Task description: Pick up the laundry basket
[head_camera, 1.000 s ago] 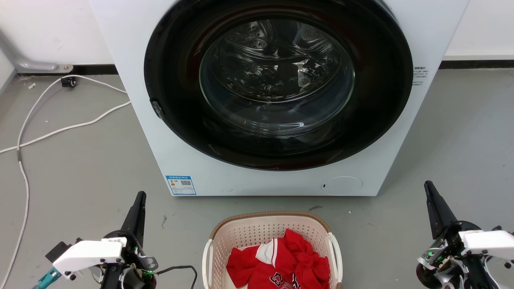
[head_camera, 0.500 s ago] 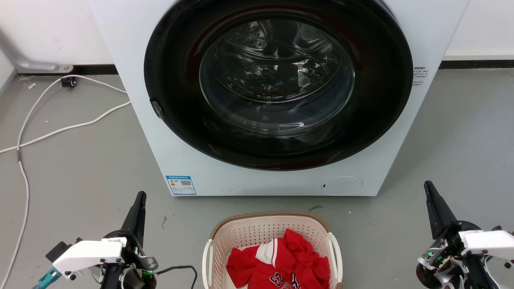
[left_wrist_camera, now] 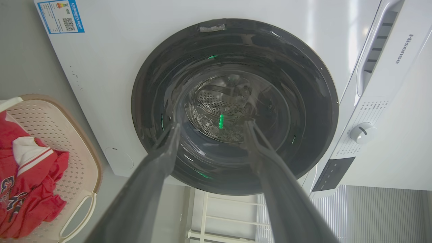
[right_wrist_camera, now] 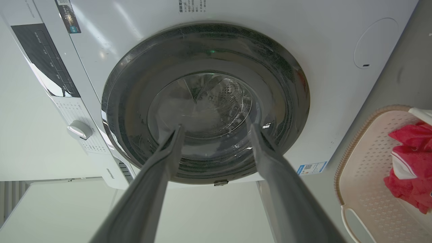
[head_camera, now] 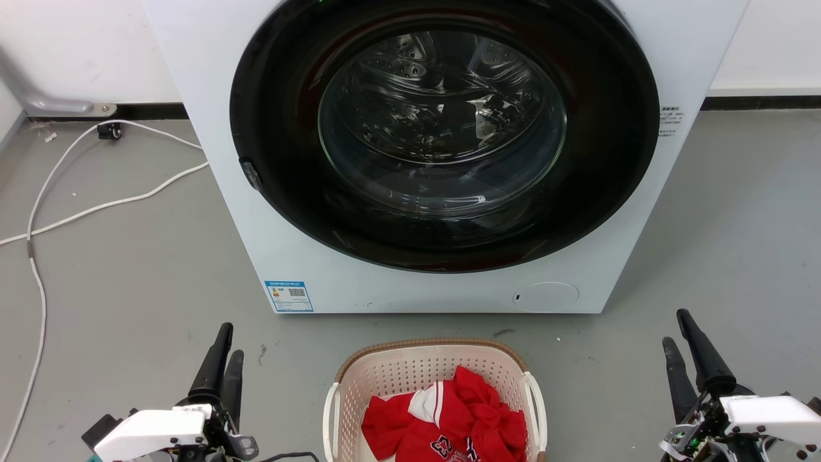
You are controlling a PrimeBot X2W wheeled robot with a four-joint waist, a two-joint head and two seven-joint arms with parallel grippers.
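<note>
So, laundry basket (head_camera: 410, 372): on the grey floor (head_camera: 128, 289), near centre, just in front of the washing machine (head_camera: 256, 244). Cream perforated walls, brown rim, white handles on left and right sides. Near end cut off by the frame.
Contents: red and white jersey (head_camera: 455, 417) bunched inside, more toward the basket's right.
Left hand (head_camera: 230, 341): near left, above the floor, well apart from the basket. Fingers point far, spread apart, nothing between them.
Right hand (head_camera: 675, 328): near right, also well apart from the basket. Fingers spread apart, holding nothing.
Washing machine: white front-loader, far centre, round dark door with the drum visible through the glass.
Front panel: blue label sticker (head_camera: 288, 296) at lower left, round cover (head_camera: 545, 296) at lower right.
White cable (head_camera: 96, 206): loops over the floor at far left.
Wrist views: both look between parted fingers at the machine door, basket at the side edge.
</note>
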